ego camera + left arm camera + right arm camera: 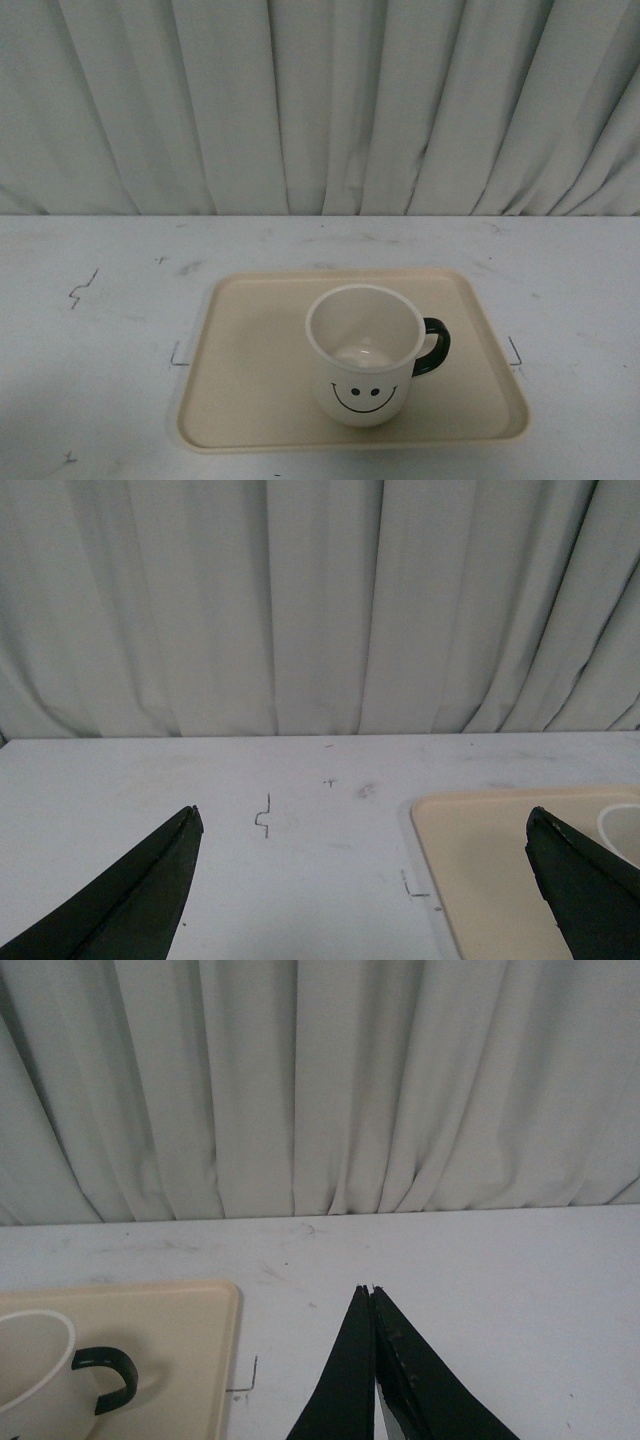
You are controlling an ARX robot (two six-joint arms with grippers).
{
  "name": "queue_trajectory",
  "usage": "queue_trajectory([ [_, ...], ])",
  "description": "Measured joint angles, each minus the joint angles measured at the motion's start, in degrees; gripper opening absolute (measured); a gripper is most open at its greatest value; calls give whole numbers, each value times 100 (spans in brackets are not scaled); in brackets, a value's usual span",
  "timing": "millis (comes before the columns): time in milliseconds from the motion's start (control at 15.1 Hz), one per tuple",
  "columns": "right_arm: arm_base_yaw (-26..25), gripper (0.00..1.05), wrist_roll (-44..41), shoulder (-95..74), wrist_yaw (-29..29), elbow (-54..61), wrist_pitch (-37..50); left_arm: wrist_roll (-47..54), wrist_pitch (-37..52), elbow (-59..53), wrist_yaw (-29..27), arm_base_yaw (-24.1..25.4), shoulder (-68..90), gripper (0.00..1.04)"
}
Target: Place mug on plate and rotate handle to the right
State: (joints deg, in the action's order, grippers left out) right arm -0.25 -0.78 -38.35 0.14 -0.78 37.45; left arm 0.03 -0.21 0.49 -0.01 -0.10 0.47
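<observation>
Sitting upright on plate point(250, 400) — mug point(365, 355), empty | left claw point(365, 825) wide | right claw point(371, 1290) closed

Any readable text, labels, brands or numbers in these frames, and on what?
None: no words, brands or numbers can be read.
The mug bears only a drawn black smiley face.
The table has small pen-like marks, not letters.
The plate is unmarked.

In the right wrist view the cream-white round mug point(30, 1375) runs off the edge, only its rim arc and glossy black loop handle point(108, 1375) showing. The beige rectangular plastic tray point(500, 870) is likewise cut short in the left wrist view, one corner visible. Neither arm appears from the front.
</observation>
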Motion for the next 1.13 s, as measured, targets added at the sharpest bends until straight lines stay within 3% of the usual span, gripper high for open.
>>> queue_trajectory([
  [531, 0, 2, 2, 1878, 2, 11, -1779, 0, 0, 0, 0, 0, 0, 98],
  [1128, 0, 2, 4, 3045, 2, 7, -3045, 0, 0, 0, 0, 0, 0, 98],
])
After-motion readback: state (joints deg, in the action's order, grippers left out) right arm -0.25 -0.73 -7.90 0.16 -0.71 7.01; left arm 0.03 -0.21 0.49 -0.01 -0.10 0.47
